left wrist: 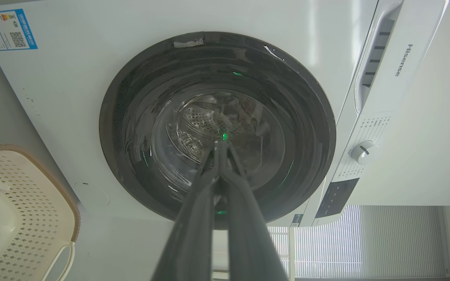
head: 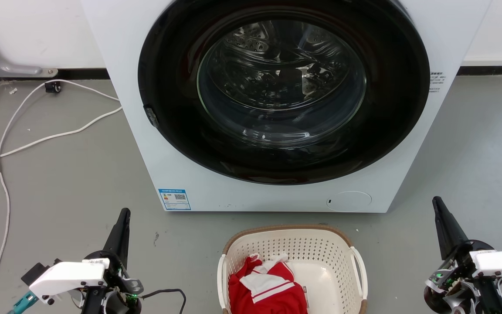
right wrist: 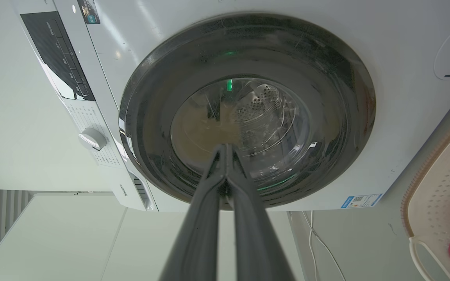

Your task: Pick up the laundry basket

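My left pincer (head: 124, 213) at 7 o'clock and right pincer (head: 436, 201) at 5 are closed, empty; uneven grips could tilt the basket (head: 294, 244) at 6, spilling laundry (head: 268, 292).

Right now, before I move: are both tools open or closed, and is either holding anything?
Left tool: closed, fingers pressed together, holding nothing.
Right tool: closed, fingers pressed together, holding nothing.
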You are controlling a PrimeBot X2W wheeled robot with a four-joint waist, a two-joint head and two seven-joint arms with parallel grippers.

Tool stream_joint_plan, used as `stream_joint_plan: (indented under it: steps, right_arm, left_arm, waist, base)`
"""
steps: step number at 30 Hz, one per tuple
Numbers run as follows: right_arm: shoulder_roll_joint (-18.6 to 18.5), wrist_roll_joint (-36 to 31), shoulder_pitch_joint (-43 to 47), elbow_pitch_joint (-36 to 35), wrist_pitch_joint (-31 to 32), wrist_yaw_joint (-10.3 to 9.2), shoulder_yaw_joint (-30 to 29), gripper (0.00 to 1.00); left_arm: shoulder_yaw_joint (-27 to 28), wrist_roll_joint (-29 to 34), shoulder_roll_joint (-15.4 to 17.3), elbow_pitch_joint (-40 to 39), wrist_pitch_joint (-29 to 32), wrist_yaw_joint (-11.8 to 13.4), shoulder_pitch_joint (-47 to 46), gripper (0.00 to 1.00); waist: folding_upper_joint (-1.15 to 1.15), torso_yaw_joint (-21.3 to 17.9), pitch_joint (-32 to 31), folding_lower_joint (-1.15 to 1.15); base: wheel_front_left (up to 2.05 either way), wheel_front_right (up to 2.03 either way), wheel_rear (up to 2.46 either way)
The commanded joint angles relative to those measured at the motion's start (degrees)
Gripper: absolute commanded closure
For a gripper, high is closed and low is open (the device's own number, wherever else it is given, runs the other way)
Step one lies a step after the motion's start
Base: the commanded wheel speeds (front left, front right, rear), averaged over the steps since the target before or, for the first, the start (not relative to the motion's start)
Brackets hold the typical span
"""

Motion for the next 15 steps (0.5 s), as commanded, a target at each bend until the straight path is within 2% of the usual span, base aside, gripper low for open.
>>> stream_joint_plan:
  steps: [1,15]
  right_arm:
    - [0.2,0.0,-0.7,0.1,0.0,0.18,0.0,1.00]
    - [0.2,-0.1,-0.7,0.1,0.0,0.18,0.0,1.00]
  left_arm:
    - [0.1,0.3,0.0,0.1,0.1,0.0,-0.6,1.00]
    - [0.1,0.3,0.0,0.1,0.1,0.0,-0.6,1.00]
  waist:
    - [0.00,0.0,0.0,0.00]
    - [0.00,0.0,0.0,0.00]
  base:
    - [0.00,0.00,0.00]
    - [0.00,0.00,0.00]
